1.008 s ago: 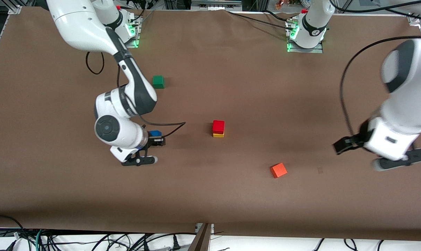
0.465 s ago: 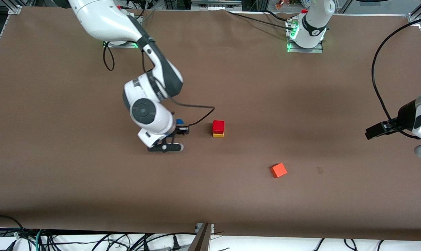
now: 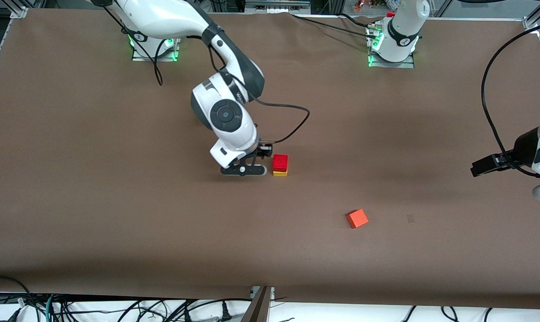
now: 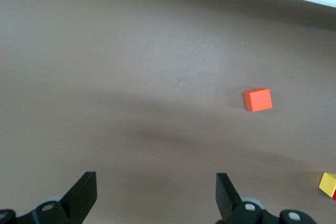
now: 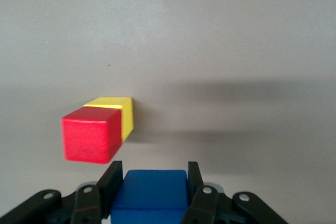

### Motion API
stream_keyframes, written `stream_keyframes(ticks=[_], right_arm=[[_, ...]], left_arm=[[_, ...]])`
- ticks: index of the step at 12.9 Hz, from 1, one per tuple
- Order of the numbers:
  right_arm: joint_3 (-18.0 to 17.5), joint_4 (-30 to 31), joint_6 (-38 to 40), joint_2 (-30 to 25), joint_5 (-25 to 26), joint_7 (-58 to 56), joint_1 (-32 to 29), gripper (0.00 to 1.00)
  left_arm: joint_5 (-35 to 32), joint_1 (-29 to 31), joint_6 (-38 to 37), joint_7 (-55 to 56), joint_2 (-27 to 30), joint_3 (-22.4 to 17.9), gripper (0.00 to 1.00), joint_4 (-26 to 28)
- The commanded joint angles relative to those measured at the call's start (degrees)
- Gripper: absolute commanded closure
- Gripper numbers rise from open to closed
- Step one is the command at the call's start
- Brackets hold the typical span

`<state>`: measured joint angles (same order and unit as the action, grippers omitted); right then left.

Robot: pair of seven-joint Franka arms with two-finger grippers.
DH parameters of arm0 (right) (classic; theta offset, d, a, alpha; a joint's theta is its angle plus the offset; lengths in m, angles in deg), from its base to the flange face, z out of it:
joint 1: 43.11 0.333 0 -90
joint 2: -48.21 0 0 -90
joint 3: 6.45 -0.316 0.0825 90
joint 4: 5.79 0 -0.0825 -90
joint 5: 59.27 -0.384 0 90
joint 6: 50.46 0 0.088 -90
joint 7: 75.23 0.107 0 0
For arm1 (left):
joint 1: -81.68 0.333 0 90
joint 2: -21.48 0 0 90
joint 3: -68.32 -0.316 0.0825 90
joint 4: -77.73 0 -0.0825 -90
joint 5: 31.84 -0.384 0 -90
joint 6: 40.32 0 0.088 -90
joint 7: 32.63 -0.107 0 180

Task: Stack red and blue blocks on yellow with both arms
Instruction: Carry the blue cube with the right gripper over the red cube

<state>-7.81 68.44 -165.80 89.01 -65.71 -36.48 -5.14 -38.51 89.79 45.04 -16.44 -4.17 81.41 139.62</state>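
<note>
Carrying the bright blue matte cube pinched between its fingers, the right end effector has swung across the brown table to hang just beside the deep red matte cube, which sits atop the yellow matte cube. Spread wide, the left end effector waits over the table's left-arm end, near a lighter orange cube.

an orange cube lies tilted on the brown table, seemingly alone toward the left arm's end.
</note>
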Motion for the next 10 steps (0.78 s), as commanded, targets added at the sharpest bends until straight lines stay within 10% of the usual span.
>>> stream_keyframes(ticks=[1, 10], right_arm=[[0.4, -2.1, 0.6, 0.2, 0.5, 4.1, 2.8, 0.65], [0.6, -2.1, -6.2, 3.9, 3.4, 6.9, 5.9, 0.64]], left_arm=[[3.1, 0.9, -0.9, -4.8, 2.4, -0.2, 0.00, 1.9], [5.1, 0.0, 0.2, -6.6, 16.3, -3.0, 0.00, 20.7]])
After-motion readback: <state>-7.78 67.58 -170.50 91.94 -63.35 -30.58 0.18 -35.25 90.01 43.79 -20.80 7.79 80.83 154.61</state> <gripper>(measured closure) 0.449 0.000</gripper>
